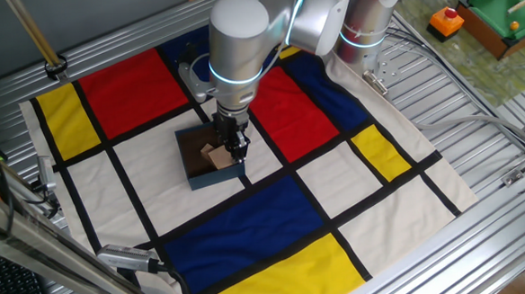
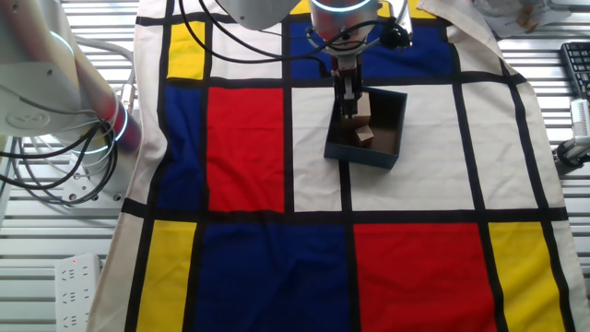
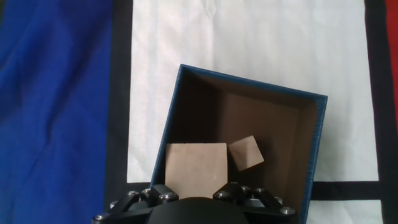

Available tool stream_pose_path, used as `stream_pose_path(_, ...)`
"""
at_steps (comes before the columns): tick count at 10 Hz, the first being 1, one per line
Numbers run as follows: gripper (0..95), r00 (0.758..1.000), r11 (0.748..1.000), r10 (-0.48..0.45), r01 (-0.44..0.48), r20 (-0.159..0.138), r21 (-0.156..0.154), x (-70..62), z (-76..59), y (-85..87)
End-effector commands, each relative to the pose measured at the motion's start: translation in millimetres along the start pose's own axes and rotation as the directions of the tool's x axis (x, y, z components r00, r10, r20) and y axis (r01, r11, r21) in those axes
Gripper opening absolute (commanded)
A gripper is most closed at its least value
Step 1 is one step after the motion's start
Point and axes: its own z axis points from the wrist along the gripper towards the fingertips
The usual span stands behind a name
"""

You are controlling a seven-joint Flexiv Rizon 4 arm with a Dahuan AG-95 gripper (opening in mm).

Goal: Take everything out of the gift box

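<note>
The navy gift box [image 1: 212, 177] with a brown inside sits on the white patch at the middle of the cloth; it also shows in the other fixed view [image 2: 361, 158] and the hand view [image 3: 166, 124]. Inside lie a larger tan wooden cube [image 3: 196, 165] and a much smaller cube [image 3: 246, 153] just left of it. My gripper [image 1: 236, 151] reaches down into the box. Its jaws sit tight against both sides of the larger cube [image 1: 215, 157], which lines up squarely with them. In the other fixed view the gripper [image 2: 348, 112] stands over the cubes [image 2: 359, 129].
The box lies on a cloth [image 1: 275, 218] of red, blue, yellow and white patches over a metal slatted table. An orange object with a red button [image 1: 447, 20] and a green toy table [image 1: 507, 13] sit far right, off the cloth. Cables run along the left edge.
</note>
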Motion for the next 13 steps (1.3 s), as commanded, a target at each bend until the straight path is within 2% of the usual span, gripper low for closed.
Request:
stream_pose_path(1,57.0,1.000,1.000,0.002,-0.002,0.003,-0.001,0.1,0.2,-0.9)
stream_pose_path(13,57.0,1.000,1.000,-0.001,0.001,0.000,-0.007,0.2,2.0,-1.4)
